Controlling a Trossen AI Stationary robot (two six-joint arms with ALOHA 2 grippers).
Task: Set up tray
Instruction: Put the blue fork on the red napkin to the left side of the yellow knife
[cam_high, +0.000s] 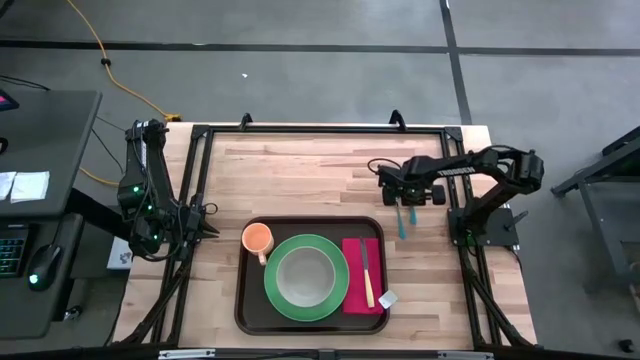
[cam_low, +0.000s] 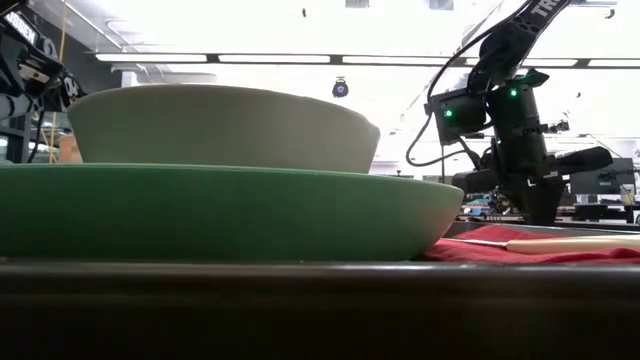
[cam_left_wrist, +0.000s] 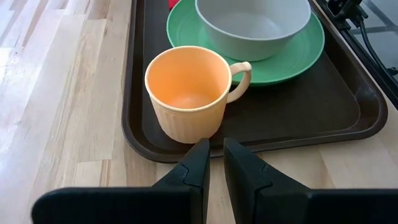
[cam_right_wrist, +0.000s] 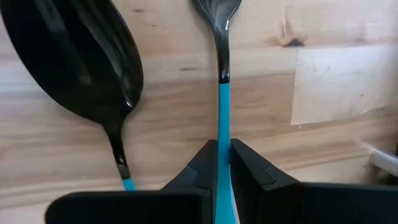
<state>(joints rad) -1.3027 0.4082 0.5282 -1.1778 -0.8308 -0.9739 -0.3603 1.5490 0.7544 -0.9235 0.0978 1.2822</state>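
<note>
Cutlery is the step in hand, as far as I can judge. The right end effector (cam_right_wrist: 224, 163) sits low over the bare desk (cam_high: 300, 170), beyond the tray's far right corner, with its fingers pinched around the blue handle of a utensil (cam_right_wrist: 222, 74) with a dark head. A second dark spoon (cam_right_wrist: 78, 62) with the same blue handle lies just beside it on the wood.

The tray (cam_high: 250, 300) sits at the near edge of the desk, roughly centred, and it's mostly dressed already: orange cup (cam_high: 258, 238) in its far left corner, green plate (cam_high: 335, 292) with a pale bowl (cam_high: 300, 275) on it in the middle, red napkin (cam_high: 356, 298) on the right with a cream-handled knife (cam_high: 366, 272) lying on it.

The left end effector (cam_left_wrist: 214, 163) hangs just off the tray's left rim, pointed at the cup, fingers narrow with a slim gap and nothing in them. Looks like it's waiting.

Next move, I'd guess: lift the utensil clear without dragging its neighbour, then carry it across to the napkin side.

Readable writing: very little. A few white letters show on the right arm's upper link in the low view, cut off by the frame edge, reading "TRO".
</note>
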